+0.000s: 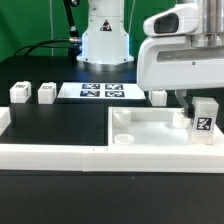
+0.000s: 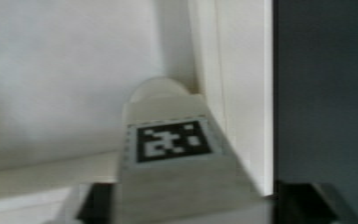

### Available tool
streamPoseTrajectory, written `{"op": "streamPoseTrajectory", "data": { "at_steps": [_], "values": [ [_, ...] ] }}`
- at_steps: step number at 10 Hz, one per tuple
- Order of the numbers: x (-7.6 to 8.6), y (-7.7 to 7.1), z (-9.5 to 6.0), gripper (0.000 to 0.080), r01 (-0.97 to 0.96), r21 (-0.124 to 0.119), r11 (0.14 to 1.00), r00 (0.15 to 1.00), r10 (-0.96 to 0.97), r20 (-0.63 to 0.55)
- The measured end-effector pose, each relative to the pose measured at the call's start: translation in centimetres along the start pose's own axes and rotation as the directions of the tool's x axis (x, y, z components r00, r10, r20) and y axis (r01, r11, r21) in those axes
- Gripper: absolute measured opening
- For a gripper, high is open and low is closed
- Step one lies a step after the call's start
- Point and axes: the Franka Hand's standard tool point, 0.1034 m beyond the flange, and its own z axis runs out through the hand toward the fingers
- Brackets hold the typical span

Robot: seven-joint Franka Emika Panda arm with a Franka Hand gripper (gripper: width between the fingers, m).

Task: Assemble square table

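My claw [image 2: 190, 205] is closed partway around one leg block [image 1: 203, 122]. In the wrist view, my dark fingers [image 2: 96, 205] sit against both of its flanks, so I have hold of it. Its black-and-white tag faces the wrist camera, and the block tapers away from me toward a white wall and a pale floor.

In the exterior view, that same leg block hangs upright under my claw at the right edge of the frame, with its tag facing the camera. It's over the far right part of the square table top [image 1: 150, 130]. I can't tell whether its foot touches the tray floor.

The top lies flat at lower right with its raised rim up. Inside it are small round bumps near the corners, and the leg I'm gripping.

Just behind the tray's far rim stands another leg block [image 1: 158, 97], outside the tray on the black table. Further to the exterior view's left is the marker board [image 1: 100, 91], lying flat. Two more leg blocks [image 1: 46, 93] [image 1: 18, 92] stand side by side at upper left, well apart from me. The long border wall [image 1: 60, 158] runs across the front, touching the tray's near edge.
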Motion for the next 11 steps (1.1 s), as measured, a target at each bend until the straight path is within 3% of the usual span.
{"op": "streamPoseTrajectory", "data": {
  "at_steps": [3, 5, 6, 7, 9, 10, 11],
  "values": [
    [0.09, 0.24, 0.02, 0.0295, -0.260, 0.000, 0.966, 0.966, 0.260, -0.001],
    [0.15, 0.39, -0.02, 0.0295, -0.564, -0.005, 0.825, 0.825, 0.564, -0.009],
    [0.11, 0.43, 0.06, 0.0295, -0.696, -0.003, 0.718, 0.718, 0.696, -0.006],
    [0.06, 0.47, 0.07, 0.0295, -0.833, -0.001, 0.554, 0.554, 0.833, 0.008],
    [0.02, 0.42, 0.07, 0.0295, -0.954, -0.001, 0.300, 0.299, 0.953, 0.052],
    [0.02, 0.39, 0.12, 0.0295, -0.993, -0.002, 0.122, 0.122, 0.989, 0.081],
    [-0.05, 0.40, 0.15, 0.0295, -0.997, -0.007, 0.071, 0.070, 0.994, 0.086]
  ]
}}
